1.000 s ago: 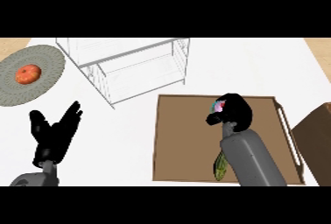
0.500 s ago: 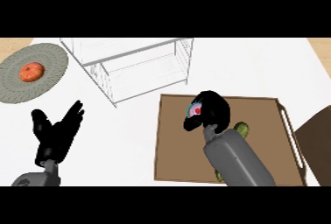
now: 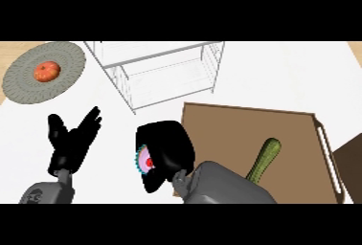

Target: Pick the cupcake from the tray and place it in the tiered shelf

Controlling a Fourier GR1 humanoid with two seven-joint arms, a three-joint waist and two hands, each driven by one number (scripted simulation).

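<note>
My right hand (image 3: 166,146) hangs over the counter just left of the brown tray (image 3: 283,127), its fingers curled round the cupcake (image 3: 145,161). Only the cupcake's pink top and teal wrapper edge show under the palm. The white wire tiered shelf (image 3: 166,72) stands at the back, up and slightly right of this hand. My left hand (image 3: 71,139) rests open at the lower left, fingers up.
A green cucumber (image 3: 264,159) lies on the tray. A grey plate (image 3: 32,83) with a red apple (image 3: 47,72) on it sits at the far left. A dark brown object (image 3: 351,153) shows at the right edge.
My right hand has carried the cupcake leftward off the tray to the counter beside it. The whole view has shifted. The left hand stays as it was.
</note>
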